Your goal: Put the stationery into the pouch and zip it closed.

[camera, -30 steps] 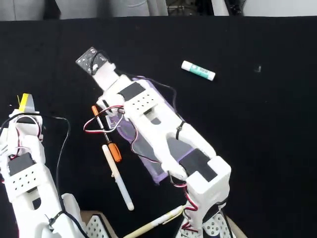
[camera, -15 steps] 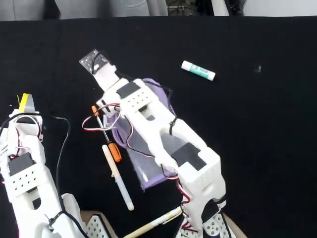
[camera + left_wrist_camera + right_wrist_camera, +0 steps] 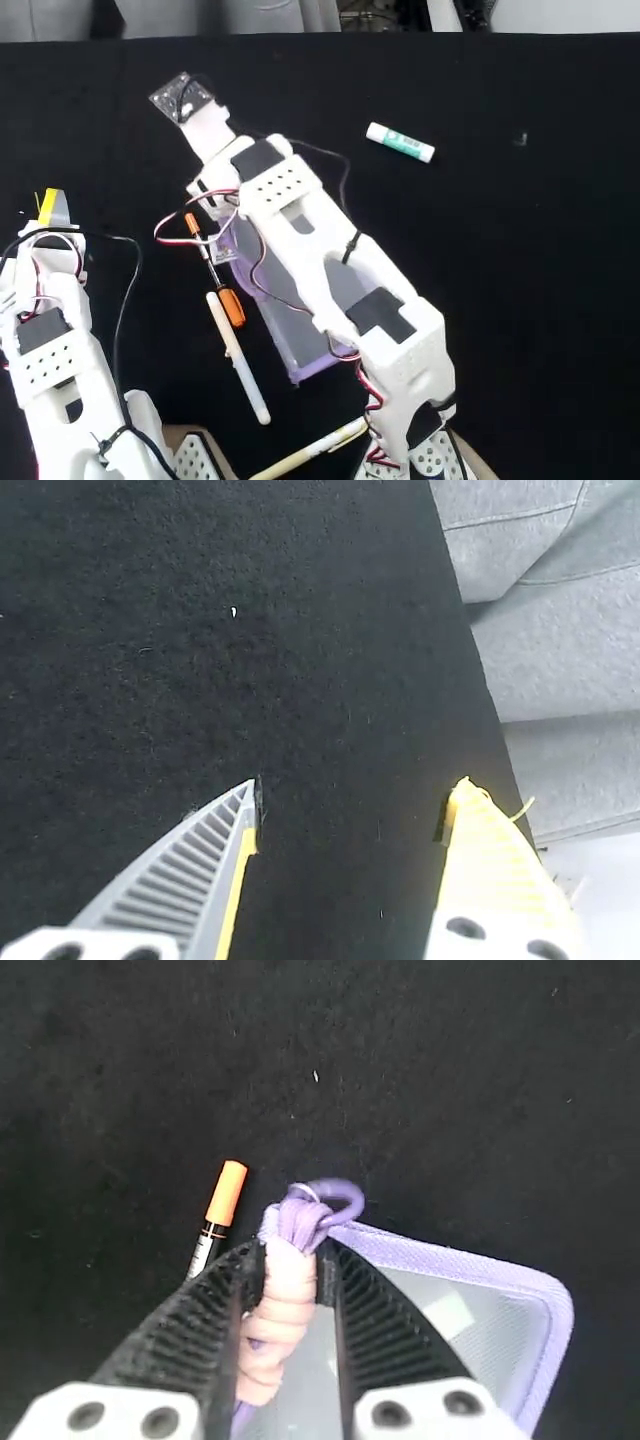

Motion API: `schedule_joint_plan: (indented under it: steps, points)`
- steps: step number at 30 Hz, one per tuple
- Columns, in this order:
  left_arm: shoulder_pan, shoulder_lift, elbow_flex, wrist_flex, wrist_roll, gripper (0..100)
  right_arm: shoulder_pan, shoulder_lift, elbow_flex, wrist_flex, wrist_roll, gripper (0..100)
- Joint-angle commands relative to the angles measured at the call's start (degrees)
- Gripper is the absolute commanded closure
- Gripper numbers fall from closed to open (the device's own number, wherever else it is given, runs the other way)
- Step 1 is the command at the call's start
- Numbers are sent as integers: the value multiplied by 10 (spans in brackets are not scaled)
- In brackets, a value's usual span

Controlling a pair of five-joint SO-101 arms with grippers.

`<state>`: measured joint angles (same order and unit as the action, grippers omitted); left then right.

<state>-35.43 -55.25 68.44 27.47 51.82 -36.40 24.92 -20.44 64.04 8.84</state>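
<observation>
My right gripper point(image 3: 290, 1252) is shut on the pink-wrapped purple cord pull of the pouch's zipper. The pouch point(image 3: 296, 352), purple with a clear window, lies mostly under the right arm point(image 3: 300, 240) in the high view. An orange-capped pen point(image 3: 207, 262) lies just left of the pouch, also seen as the pen point(image 3: 218, 1210) beside the closed fingers. A white marker point(image 3: 238, 358) lies below it. A white and green glue stick point(image 3: 400, 142) lies far right. My left gripper point(image 3: 350, 800) is open over bare black cloth at the left point(image 3: 48, 208).
A pale yellow pen lies at the near edge between the arm bases. Red and black cables point(image 3: 175, 235) loop off the right arm above the orange-capped pen. The black table's edge point(image 3: 470, 680) runs close to the left gripper, with grey fabric beyond.
The right arm's wrist has moved slightly left, and its gripper has closed on the pouch's zipper pull. The left arm has not moved.
</observation>
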Motion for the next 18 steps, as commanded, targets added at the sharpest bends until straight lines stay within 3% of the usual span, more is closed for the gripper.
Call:
schedule_joint_plan:
  steps: [1, 18]
  points:
    - [0, -6, -2, -11, 4, 701, 11, -8, -86, 53, 1, 988]
    - [0, -6, -4, -10, 4, 701, 36, -8, -469, 355, 62, 988]
